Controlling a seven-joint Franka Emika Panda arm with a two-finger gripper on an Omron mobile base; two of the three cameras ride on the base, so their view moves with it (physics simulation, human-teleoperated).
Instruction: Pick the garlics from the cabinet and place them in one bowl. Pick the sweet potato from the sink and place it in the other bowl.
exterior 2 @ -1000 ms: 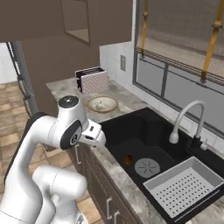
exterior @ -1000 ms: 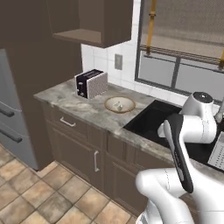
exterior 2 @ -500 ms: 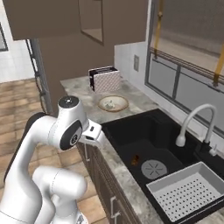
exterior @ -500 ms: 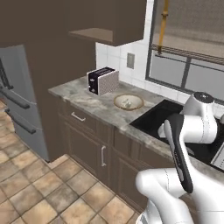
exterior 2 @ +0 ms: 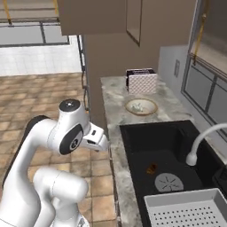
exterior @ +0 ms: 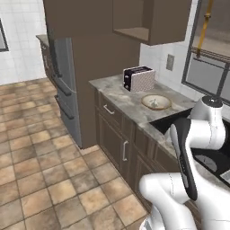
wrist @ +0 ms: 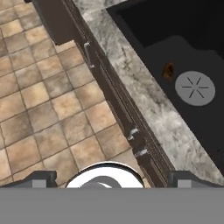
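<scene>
Since a second ago both base views have swung round to my left, so that is the base turning, not the objects: the fridge [exterior: 65, 85] has come well into the left half of the left base view, and the toaster [exterior: 139, 78] and tan bowl [exterior: 156, 102] have slid from left of centre to right of centre. On the counter [exterior 2: 116, 95] nothing has shifted against its neighbours.

Now the cabinet [exterior: 143, 20] sits at the top of the left base view, its open shelf above the toaster; I cannot make out any garlics on that shelf. Pale lumps lie in the tan bowl in the right base view, too small for me to say they are the garlics.

The sink [exterior 2: 164, 155] fills the lower right of the right base view, with the faucet [exterior 2: 201, 144] at the right edge and the grey tray [exterior 2: 188, 210] at the bottom. The sweet potato [exterior 2: 151, 169] lies on the basin floor just beside the round drain [exterior 2: 170, 182]; in the hand view it is upper right, touching nothing else.

My gripper [wrist: 112, 177] hangs over the floor tiles in front of the cabinet fronts, fingers spread fully wide, holding nothing.
</scene>
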